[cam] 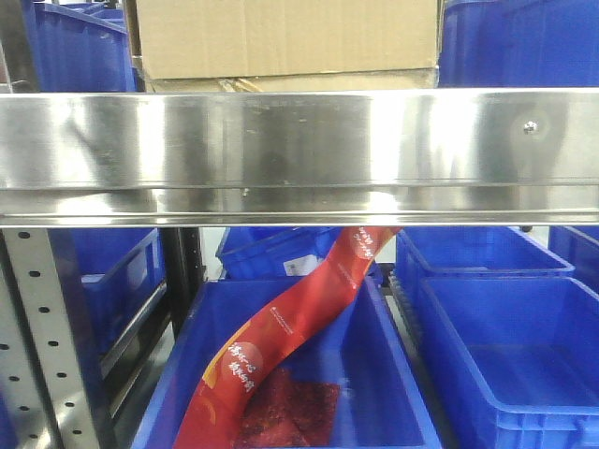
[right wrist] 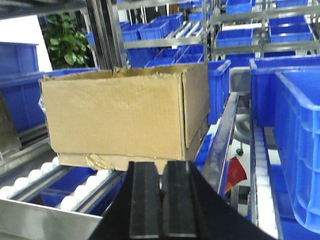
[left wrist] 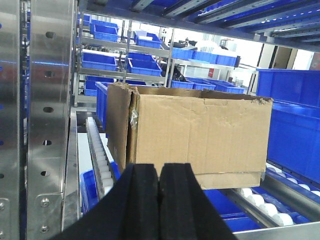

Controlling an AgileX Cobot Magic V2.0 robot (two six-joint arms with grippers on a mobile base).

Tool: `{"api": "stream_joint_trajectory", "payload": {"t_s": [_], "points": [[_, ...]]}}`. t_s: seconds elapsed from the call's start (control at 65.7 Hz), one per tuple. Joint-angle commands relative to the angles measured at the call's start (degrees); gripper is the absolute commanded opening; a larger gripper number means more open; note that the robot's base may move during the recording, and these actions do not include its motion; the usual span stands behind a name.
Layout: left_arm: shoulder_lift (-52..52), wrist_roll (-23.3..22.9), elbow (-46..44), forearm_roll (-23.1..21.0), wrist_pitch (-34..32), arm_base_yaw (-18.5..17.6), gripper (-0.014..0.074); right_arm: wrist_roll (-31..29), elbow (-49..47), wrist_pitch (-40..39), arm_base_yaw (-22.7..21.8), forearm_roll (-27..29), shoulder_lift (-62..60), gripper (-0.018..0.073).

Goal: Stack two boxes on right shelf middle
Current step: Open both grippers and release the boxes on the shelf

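Observation:
One brown cardboard box (cam: 281,37) sits on top of a flatter second box (cam: 281,83), whose edge shows just above the steel shelf lip (cam: 299,140). In the left wrist view the top box (left wrist: 200,135) rests on the lower box (left wrist: 230,179) over the roller tracks. My left gripper (left wrist: 159,172) is shut and empty, just short of the stack's front left. In the right wrist view the top box (right wrist: 115,115) lies on the lower box (right wrist: 120,161), which has wrinkled tape. My right gripper (right wrist: 161,170) is shut and empty near the stack's front right corner.
Blue bins (cam: 505,355) fill the level below, one holding a red banner (cam: 281,346). A perforated upright (left wrist: 47,125) stands left of the stack. Tall blue bins (right wrist: 295,145) flank it on the right. White rollers (right wrist: 30,180) run beneath the boxes.

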Motion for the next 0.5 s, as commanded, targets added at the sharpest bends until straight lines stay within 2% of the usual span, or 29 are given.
{"api": "stream_joint_trajectory", "payload": {"t_s": [0.0,0.122,0.228,0.335,0.395,0.487], "points": [[-0.27,-0.37,0.18,-0.21,-1.14,0.29,-0.0111,-0.02,0.06,-1.37,-0.37,-0.35,-0.53,-0.0162],[-0.27,-0.37,0.18,-0.21,-1.14,0.29,-0.0111,-0.44,0.53,0.79,-0.37,-0.35,-1.89,-0.0162],[-0.27,-0.37,0.18,-0.21,-1.14,0.29,-0.0111,-8.15,3.91,4.86,-2.41,1.62,-5.45,-0.0162],[-0.27,-0.37,0.18,-0.21,-1.14,0.29,-0.0111,-14.77,9.54,3.55,-6.87,8.39,-10.33,-0.0162],[-0.27,-0.37,0.18,-0.21,-1.14,0.29,-0.0111,-18.42,13.52,0.02,-9.68,10.45,-12.69,-0.0162],[-0.27,-0.37,0.18,-0.21,-1.14,0.29,-0.0111,-24.4,19.84,-3.81,-13.54,16.37,-15.89,-0.0162]]}}
